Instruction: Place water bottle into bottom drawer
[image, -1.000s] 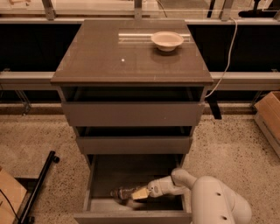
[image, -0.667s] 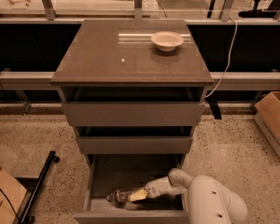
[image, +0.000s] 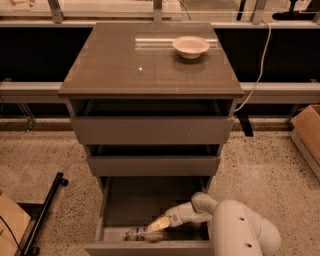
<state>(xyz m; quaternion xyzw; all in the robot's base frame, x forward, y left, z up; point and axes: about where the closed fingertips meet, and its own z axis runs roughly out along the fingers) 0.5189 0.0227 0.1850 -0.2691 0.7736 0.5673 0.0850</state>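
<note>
The bottom drawer (image: 107, 210) of the grey-brown cabinet is pulled open toward me. The clear water bottle (image: 136, 233) lies on its side, low in the drawer tray near the front wall. My gripper (image: 158, 224) reaches into the drawer from the right on the white arm (image: 235, 230). It is open at the bottle's right end, with its pale yellowish fingertips (image: 161, 222) over the bottle. The bottle's left end points toward the drawer's left front corner.
The two upper drawers (image: 152, 130) stand slightly ajar above. A cream-white bowl (image: 190, 46) sits on the cabinet top at the back right. A black bar (image: 45, 212) and a cardboard box (image: 10, 227) lie on the floor at left, and another box (image: 307, 132) at right.
My gripper has opened and let go of the bottle, which is now lower in the tray, near the front wall.
</note>
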